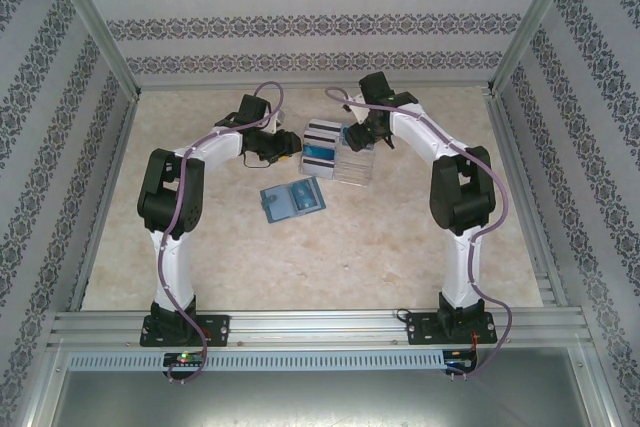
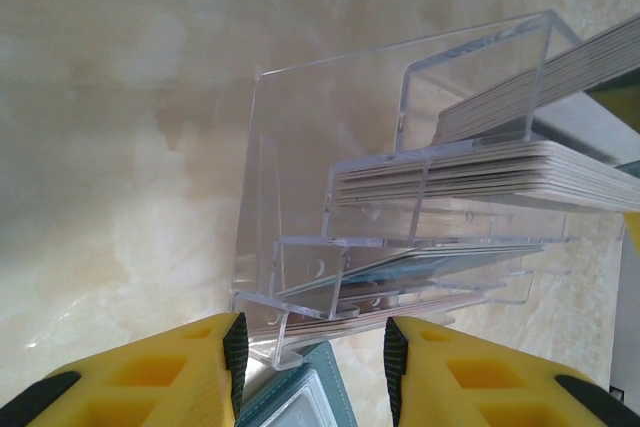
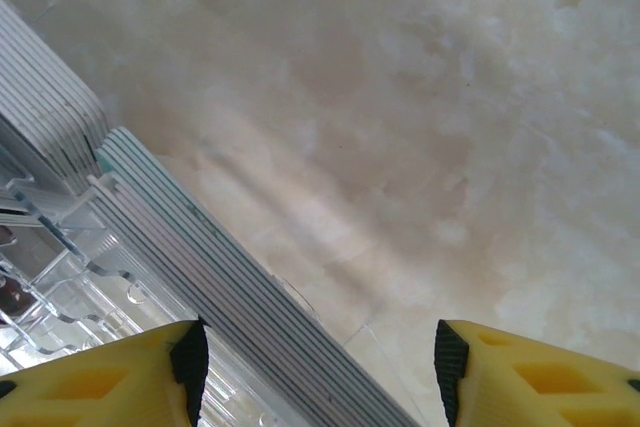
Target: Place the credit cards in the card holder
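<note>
- The thin, stiff plastic credit cards (image 2: 480, 172), blue-teal and white-grey, are sitting in tight stacks in the tiers of a clear acrylic stand (image 2: 300, 147) on the pale tabletop (image 1: 330, 267).
- The small teal folding card holder (image 1: 293, 200) is lying open near the stand, toward the arms.
- Being light and slick, a card is probably best pinched across its flat faces at an exposed edge.
- The left gripper (image 2: 315, 362) is hovering half open and empty by the stand's corner.
- The right gripper (image 3: 320, 357) is gaping wider, gripping nothing, with one stack's edge lying between its fingers.
</note>
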Robot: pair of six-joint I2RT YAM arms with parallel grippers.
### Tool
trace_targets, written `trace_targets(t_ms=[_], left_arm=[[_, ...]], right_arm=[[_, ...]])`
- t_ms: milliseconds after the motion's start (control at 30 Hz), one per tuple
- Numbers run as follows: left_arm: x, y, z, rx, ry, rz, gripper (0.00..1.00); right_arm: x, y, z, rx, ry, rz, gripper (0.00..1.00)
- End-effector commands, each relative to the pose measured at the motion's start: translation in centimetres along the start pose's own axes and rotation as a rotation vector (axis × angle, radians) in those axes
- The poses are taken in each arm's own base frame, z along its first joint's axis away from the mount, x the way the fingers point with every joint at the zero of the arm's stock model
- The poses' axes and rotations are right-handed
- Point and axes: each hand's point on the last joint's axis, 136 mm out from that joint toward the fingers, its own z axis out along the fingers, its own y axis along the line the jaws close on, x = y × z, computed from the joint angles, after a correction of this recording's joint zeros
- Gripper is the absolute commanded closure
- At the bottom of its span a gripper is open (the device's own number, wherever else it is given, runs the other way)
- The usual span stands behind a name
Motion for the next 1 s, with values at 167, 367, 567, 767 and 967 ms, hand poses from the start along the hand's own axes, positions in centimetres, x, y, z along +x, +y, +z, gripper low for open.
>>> trace_targets(t_ms=[167, 367, 567, 767, 967], left_arm=[[0.1, -1.1, -0.2, 0.002, 0.013, 0.026, 0.57], [0.0, -1.2, -0.3, 0.003, 0.009, 0.029, 0.57], [-0.1, -1.4, -0.4, 0.005, 0.011, 0.034, 0.57], [-0.2, -1.5, -0.3, 0.011, 0.011, 0.027, 0.57], [-0.2, -1.6, -0.3, 0.015, 0.013, 0.026, 0.57]], right_arm=[[-2.9, -2.2, -3.6, 0.098, -0.126, 0.011, 0.40], [-3.0, -1.7, -3.5, 0.056, -0.128, 0.018, 0.43], [-2.4, -0.3, -2.8, -0.021, -0.106, -0.013, 0.37], [-1.1, 0.0, -1.0, -0.031, -0.029, -0.048, 0.34], [-0.7, 0.2, 0.5, -0.052, 0.002, -0.051, 0.34]])
